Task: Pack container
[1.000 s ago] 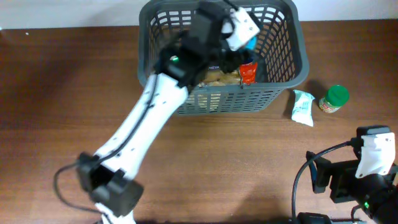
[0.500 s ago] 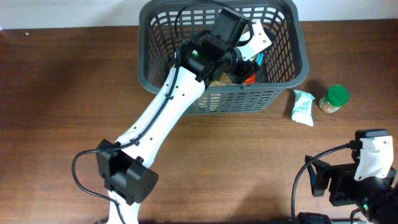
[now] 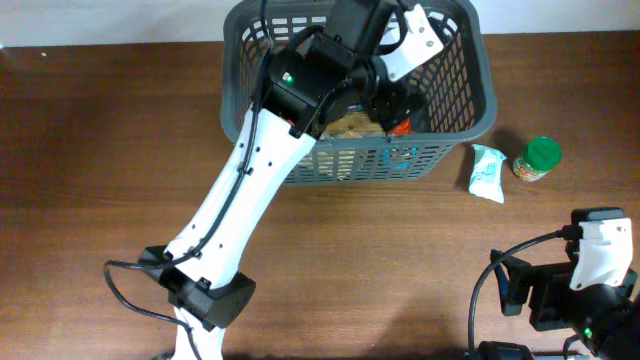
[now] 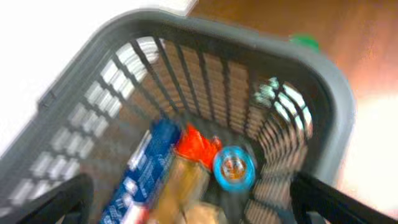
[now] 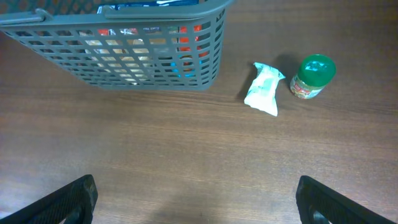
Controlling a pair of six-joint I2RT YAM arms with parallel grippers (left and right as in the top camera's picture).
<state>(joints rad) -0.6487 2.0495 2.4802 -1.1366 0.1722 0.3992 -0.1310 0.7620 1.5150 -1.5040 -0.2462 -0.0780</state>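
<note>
Several goods are seen lying inside the container (image 3: 478, 75) at the far side of the tabletop (image 5: 186, 143), while a white packet (image 5: 264, 89) and a green-lidded jar (image 5: 313, 76) are left outside, just beside it. The left fingers (image 4: 56, 202) are spread wide and empty above its inside; the right fingers (image 5: 68, 199), equally wide and empty, are held well apart from it.

Wooden table (image 3: 100, 150) — grey basket (image 3: 440, 160), white packet (image 3: 487, 172), green-lidded jar (image 3: 538, 158)

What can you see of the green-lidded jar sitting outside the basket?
The green-lidded jar is small and round, with a glossy green cap and a label showing red and pale print, too small to read. It seems upright on the brown wooden table, just right of the white packet, close but apparently not touching. Only the table touches it.
</note>
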